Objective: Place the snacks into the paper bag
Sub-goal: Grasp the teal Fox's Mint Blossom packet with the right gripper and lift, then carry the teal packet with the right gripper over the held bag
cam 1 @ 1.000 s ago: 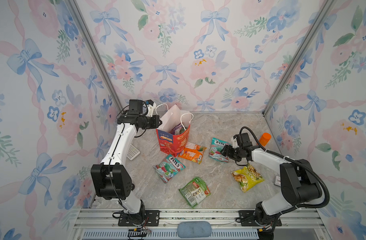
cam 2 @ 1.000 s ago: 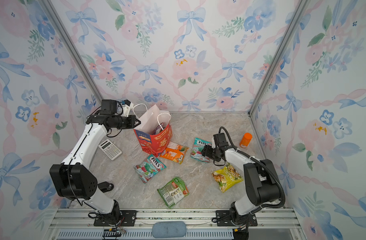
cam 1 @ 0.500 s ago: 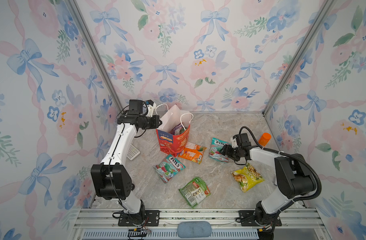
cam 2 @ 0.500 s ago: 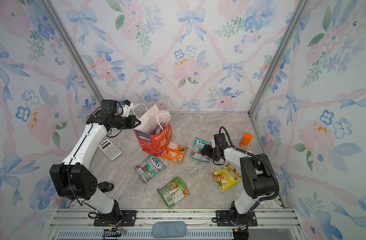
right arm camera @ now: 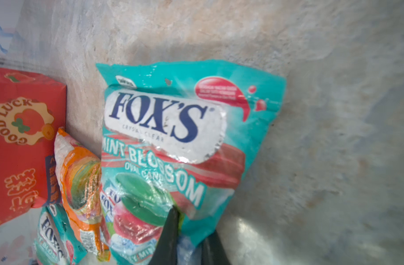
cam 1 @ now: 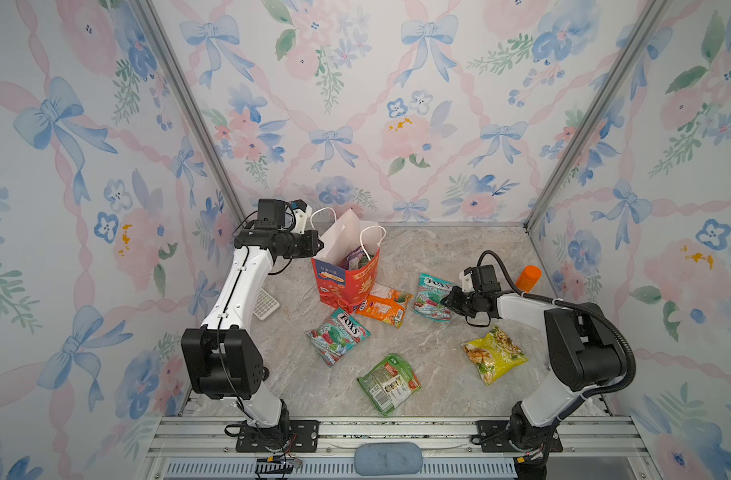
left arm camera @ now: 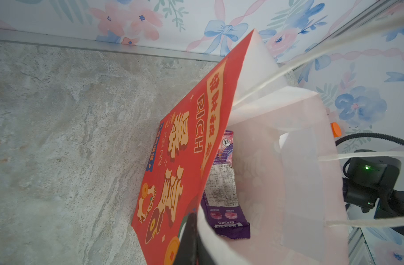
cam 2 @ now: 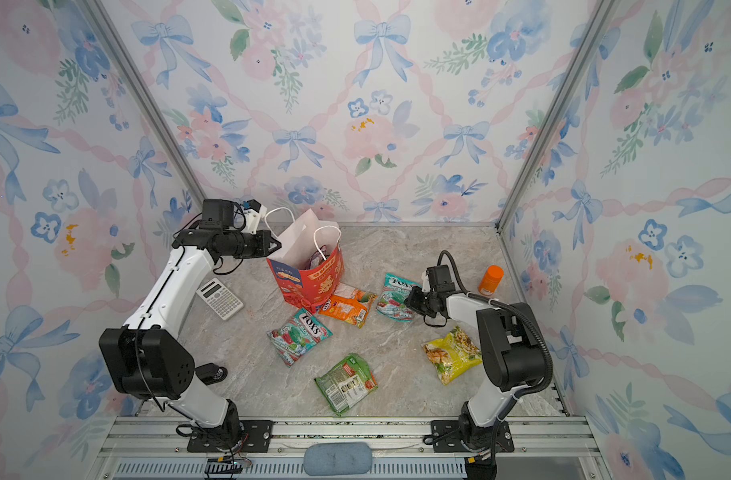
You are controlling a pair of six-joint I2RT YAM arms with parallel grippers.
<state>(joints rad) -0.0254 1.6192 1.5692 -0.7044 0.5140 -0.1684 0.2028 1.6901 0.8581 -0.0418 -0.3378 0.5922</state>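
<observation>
Crinkly teal packet [right arm camera: 173, 137] near stiff red paper bag [cam 1: 347, 286]

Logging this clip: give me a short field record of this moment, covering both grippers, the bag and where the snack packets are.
left gripper: shut on rim of upright red paper gift bag
right gripper: shut on lower edge of teal FOX'S plastic packet, lying on tabletop
in bag: purple plastic packet visible
loose on table: orange packet, second teal FOX'S packet, green packet, yellow packet
non-task: white calculator, orange cylindrical bottle
</observation>
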